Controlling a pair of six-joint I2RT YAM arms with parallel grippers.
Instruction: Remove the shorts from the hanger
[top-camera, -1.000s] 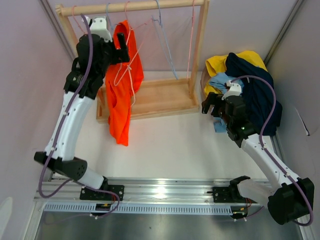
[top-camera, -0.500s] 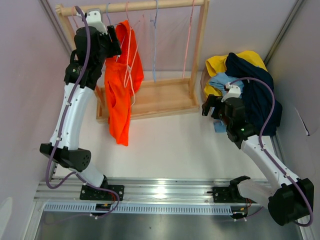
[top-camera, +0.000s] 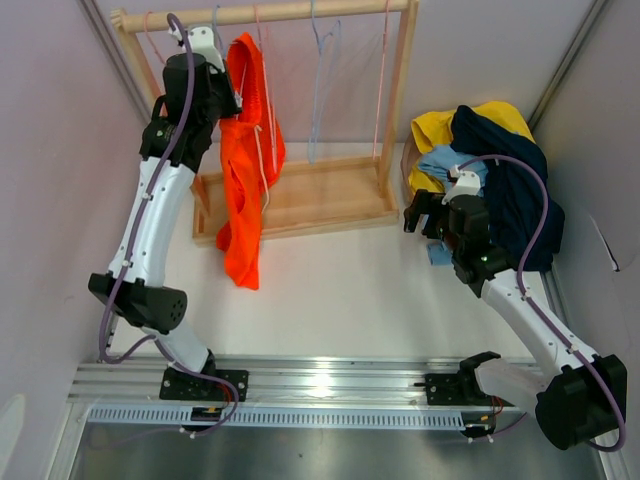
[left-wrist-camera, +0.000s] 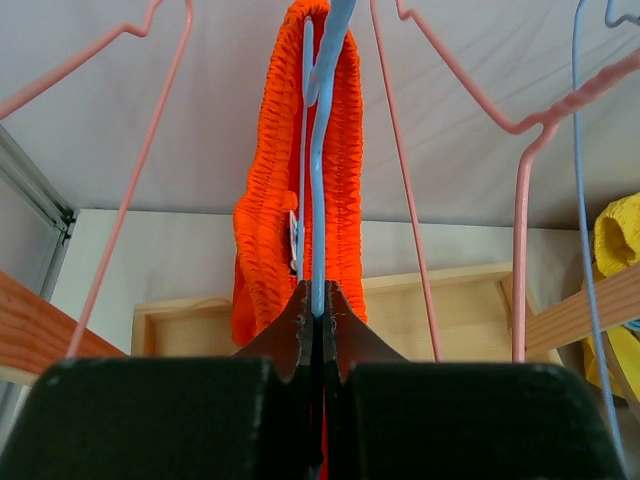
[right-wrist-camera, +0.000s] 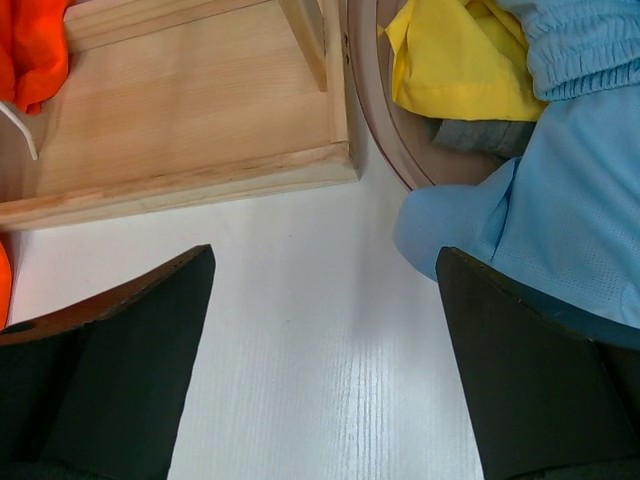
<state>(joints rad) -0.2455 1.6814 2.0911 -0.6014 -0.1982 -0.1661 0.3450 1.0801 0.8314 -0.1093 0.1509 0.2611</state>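
Item: bright orange elastic-waist shorts (left-wrist-camera: 265, 200), draped on a thin light-blue wire hanger (left-wrist-camera: 322, 150) beneath the wooden rack rail (top-camera: 300, 12). Your left gripper (left-wrist-camera: 318, 300) pinches that hanger, likely to steady it. Your right gripper (right-wrist-camera: 322, 255), right of the rail, gapes empty.

Bottom of hanger (left-wrist-camera: 319, 220), likely behind left claw (left-wrist-camera: 316, 293)

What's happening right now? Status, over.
Left gripper shut on blue hanger; right gripper open, empty. Orange shorts hang on that hanger. Pink hangers crowd both sides.

Pale lilac walls (top-camera: 480, 60) enclose a white tabletop (top-camera: 350, 290) with a wooden clothes rack (top-camera: 398, 90) and a near-edge aluminium rail (top-camera: 330, 385).
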